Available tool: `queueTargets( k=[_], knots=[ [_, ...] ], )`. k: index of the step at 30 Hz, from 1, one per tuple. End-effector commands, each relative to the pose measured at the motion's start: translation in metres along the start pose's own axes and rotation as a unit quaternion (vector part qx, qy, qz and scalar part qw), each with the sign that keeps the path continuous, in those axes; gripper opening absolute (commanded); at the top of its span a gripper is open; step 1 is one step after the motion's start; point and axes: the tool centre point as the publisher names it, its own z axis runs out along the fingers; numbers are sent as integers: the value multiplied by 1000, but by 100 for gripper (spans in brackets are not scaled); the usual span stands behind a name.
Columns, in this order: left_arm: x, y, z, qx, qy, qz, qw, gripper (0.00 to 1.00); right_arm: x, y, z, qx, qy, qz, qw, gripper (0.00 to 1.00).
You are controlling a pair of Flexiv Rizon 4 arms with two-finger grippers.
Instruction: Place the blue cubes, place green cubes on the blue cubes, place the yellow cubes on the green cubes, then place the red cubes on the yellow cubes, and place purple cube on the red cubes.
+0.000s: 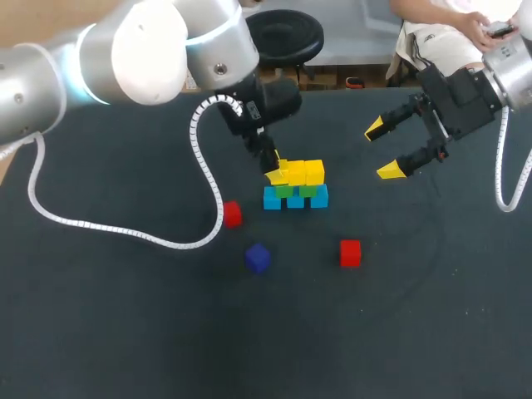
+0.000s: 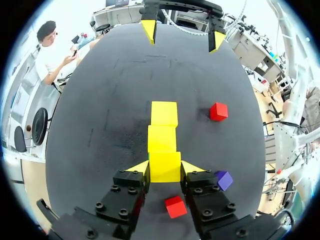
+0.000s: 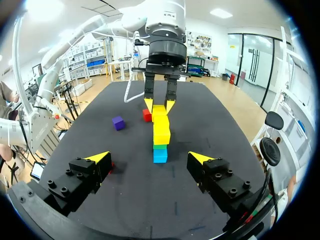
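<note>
Left wrist view | left end effector (image 2: 165, 167) pinches yellow cube (image 2: 165, 172) by two flat sides | cube looks light, hard, maybe slippery | right end effector (image 3: 150, 157) wide, empty

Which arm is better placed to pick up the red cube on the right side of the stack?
Right. The right gripper is open and empty, on the same side as that red cube. The left gripper is closed on a yellow cube at the stack.
</note>
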Motion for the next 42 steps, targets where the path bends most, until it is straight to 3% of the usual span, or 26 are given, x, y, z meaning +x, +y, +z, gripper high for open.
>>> queueTargets(
  k=[1,42],
  knots=[
    [-1,4,0,4,2,1,1000,0,0,0,0,0,-1,0,1000,100],
    [2,4,7,11,3,-9,1000,0,0,0,0,0,-1,0,1000,100]
  ],
)
